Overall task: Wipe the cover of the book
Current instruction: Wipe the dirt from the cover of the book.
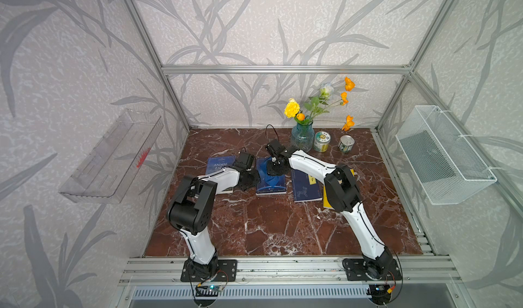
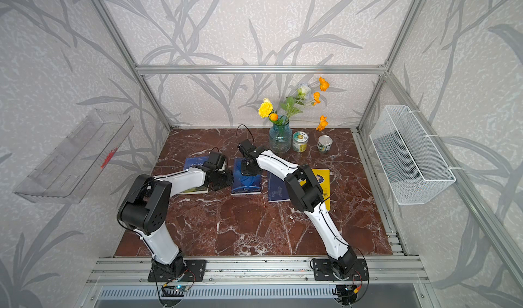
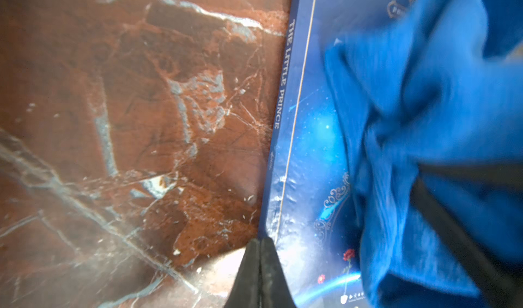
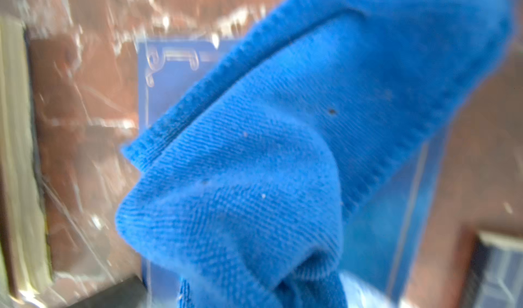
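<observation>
book (image 1: 270, 187), "the little prince" on the spine, glossy blue cover; item under wipe.

- right jaws: pinching a bunched blue cloth (image 4: 268, 165); the pinch itself is hidden by folds in the right wrist view. the cloth hangs from them and lies over the middle of the cover, from the far part into the near half.
- left jaws: pressed together, holding nothing. the tips are at the book's spine edge, towards its near corner; cannot tell whether they touch it.
- position: flat on the worktop (image 1: 268, 227), about midway between the left and right edges and nearer the back edge than the front. second from the left in a row of four books.
- neighbours: animal farm book (image 1: 219, 163) just beside it on the left, dark blue book (image 1: 304, 189) on the right, yellow book (image 1: 327, 203) partly behind the right arm. vase (image 1: 302, 138) and two cans (image 1: 321, 141) near the back edge.
- handling (judged): thin and light, flat and fairly stiff. the cover looks slick, with slight ripples by the spine, so the book is likely to slide on the polished worktop under a stroke.
- hold (judged): do not grip. brace the spine edge or press down on a bare near corner.
- cloth (judged): soft and limp. best held by its gathered middle so the loose folds drag flat.
</observation>
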Robot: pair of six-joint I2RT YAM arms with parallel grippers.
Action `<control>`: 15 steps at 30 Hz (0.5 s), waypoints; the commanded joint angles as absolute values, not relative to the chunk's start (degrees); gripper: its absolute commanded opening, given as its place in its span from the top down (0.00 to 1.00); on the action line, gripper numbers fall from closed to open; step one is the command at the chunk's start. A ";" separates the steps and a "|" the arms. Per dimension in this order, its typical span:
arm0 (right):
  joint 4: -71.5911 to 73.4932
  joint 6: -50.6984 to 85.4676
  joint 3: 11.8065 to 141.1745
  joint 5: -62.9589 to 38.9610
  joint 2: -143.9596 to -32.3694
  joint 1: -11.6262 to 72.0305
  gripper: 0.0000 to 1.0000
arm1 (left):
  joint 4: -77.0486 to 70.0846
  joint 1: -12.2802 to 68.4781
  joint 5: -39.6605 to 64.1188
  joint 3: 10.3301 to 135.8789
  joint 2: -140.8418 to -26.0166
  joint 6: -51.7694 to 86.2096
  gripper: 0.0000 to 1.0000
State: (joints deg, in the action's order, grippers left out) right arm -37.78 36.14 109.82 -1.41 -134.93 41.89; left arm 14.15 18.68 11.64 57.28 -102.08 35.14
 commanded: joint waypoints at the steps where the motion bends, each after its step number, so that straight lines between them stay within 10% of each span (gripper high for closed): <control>1: -43.65 37.64 93.53 0.32 -132.79 44.86 1.00 | 19.28 18.82 10.81 55.37 -104.83 35.16 0.94; 6: -41.44 39.16 91.13 0.32 -131.13 43.43 1.00 | 19.04 18.81 11.07 55.14 -104.30 35.24 0.94; 15: -59.48 36.93 126.98 2.14 -151.59 37.71 1.00 | 19.11 18.81 10.43 55.33 -104.98 35.24 0.94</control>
State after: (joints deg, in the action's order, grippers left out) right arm -45.67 37.76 122.30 -2.50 -141.14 39.24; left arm 14.13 18.65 11.64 57.28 -102.10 35.16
